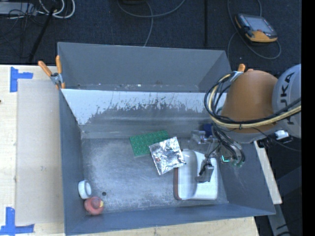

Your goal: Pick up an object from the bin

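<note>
My gripper (205, 173) hangs low at the right side of the bin floor, right over a white rectangular block with a brown left edge (189, 187). Just to its left lies a crumpled silver foil packet (167, 155), which overlaps the block's upper left corner. A green flat studded plate (146, 142) lies partly under the packet's upper left side. A small blue thing (206, 130) peeks out behind the gripper near the right wall.
A small white cap (84, 188) and a reddish ball (94, 205) sit in the front left corner. The arm with its orange cover and cables reaches over the bin's right wall.
</note>
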Motion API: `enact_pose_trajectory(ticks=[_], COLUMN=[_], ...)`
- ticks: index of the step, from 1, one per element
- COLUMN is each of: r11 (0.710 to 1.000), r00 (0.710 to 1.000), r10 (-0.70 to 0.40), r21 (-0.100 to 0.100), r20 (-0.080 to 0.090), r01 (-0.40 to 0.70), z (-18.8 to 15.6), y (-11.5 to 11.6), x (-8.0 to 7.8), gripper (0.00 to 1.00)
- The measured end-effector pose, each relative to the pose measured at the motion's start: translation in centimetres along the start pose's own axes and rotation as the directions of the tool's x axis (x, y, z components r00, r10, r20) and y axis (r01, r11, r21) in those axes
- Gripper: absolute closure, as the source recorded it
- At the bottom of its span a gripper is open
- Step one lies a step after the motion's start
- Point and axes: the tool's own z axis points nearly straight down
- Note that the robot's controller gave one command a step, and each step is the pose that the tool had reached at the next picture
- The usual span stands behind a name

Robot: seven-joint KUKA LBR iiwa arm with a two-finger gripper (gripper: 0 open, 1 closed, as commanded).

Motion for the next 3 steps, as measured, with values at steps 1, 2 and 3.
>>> enact_pose_trajectory(ticks=[1, 2, 3], r11=[0.957, 0.923, 0.925], r00=[0.957, 0.923, 0.925], r10=[0.289, 0.384, 0.381], r21=[-0.002, -0.003, -0.002], r20=[0.007, 0.005, 0.007], r01=[-0.289, -0.384, -0.381], z=[10.1, 9.8, 9.9], y=[1.1, 5.5, 5.5], x=[-7.3, -5.5, -5.5], gripper=[0.0, 0.0, 0.0])
